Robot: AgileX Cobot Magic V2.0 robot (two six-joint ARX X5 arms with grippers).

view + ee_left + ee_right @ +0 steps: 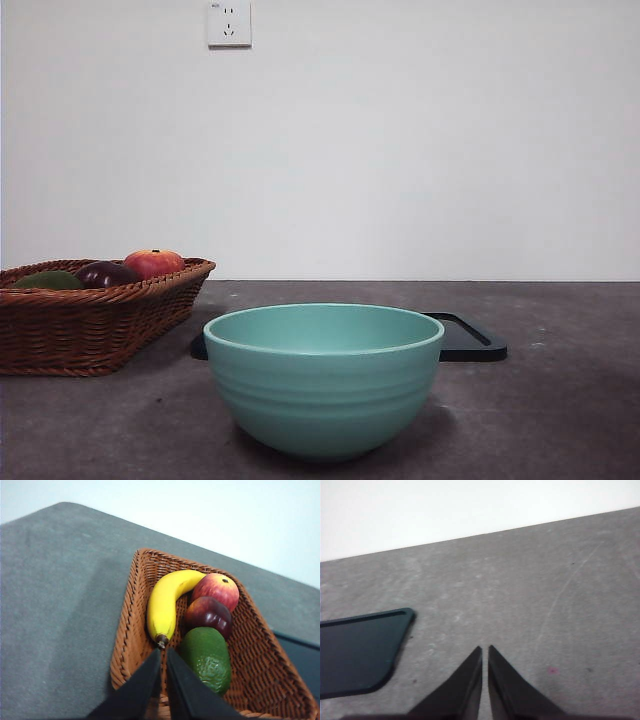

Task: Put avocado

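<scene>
Still untouched: the dull dark-green rounded avocado [207, 659] lies in the brown woven wicker basket [129, 611], at the end nearest the left tool [163, 652], touching the dark purple-maroon fruit [210, 616]. Beyond that sits the red-orange apple [218, 589]; the yellow curved banana [165, 602] lies alongside.

Left tool hovers above the basket's near rim, jaws almost together with only a slit between, holding nothing. From its tip the avocado is at about 3 o'clock, just beside. Right tool [485, 650] waits over bare grey worktop [530, 600], jaws likewise nearly closed and empty, with the black flat tray [355, 650] at its 9 o'clock.

In the front view the basket is at 9 o'clock, and the teal glazed ceramic bowl [324, 378] stands centre-front.

Handling guess: light to moderate weight, firm, pebbled matte skin, so not very slippery but prone to rolling. Jaws must open wide first. Best grip looks like across the short width at the fattest part, from above, clear of the maroon fruit and basket wall.
</scene>
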